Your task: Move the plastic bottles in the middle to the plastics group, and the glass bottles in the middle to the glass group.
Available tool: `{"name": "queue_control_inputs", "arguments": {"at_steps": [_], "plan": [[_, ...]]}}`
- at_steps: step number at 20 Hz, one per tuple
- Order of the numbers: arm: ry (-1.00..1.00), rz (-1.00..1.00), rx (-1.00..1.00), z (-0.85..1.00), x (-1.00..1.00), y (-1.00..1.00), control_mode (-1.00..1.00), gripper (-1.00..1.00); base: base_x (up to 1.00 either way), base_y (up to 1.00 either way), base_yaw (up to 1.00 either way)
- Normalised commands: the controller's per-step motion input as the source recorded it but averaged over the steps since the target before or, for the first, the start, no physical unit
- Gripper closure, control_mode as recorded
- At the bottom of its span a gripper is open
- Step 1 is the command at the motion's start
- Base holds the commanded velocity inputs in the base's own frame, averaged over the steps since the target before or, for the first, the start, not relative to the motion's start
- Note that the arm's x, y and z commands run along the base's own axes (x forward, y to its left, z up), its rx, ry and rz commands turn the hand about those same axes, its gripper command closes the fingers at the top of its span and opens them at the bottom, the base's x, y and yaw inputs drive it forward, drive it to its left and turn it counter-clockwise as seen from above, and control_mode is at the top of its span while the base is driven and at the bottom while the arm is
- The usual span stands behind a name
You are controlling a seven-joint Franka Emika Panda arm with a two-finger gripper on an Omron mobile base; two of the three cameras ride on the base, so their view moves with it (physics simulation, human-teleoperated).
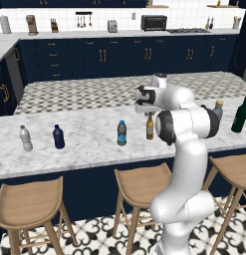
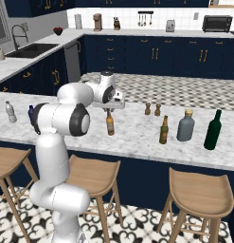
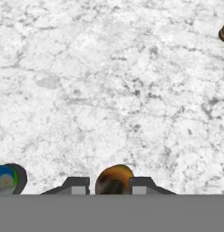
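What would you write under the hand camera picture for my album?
Looking down on the marble counter, the gripper straddles an amber bottle.

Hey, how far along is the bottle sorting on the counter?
Done: one small green bottle stands beside the grey-blue bottle and green wine bottle. In hand: the jaws flank the amber bottle, grip unclear. Left: the blue-capped bottle stands mid-counter.

Veined marble counter (image 1: 89, 142), matt; glossy amber glass bottle (image 1: 150, 126); wooden stools (image 1: 142, 185).
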Motion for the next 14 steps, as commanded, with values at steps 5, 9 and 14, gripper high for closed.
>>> {"name": "queue_control_inputs", "arguments": {"at_steps": [5,9,14], "plan": [[-0.04,-0.01,0.0,0.06,-0.38,-0.32,-1.0,1.0,0.0,0.0,0.0],[-0.06,-0.06,0.0,0.22,-0.44,-0.76,-1.0,1.0,0.0,0.0,0.0],[-0.01,-0.05,0.0,0.19,-0.34,-0.84,-1.0,1.0,0.0,0.0,0.0]]}}
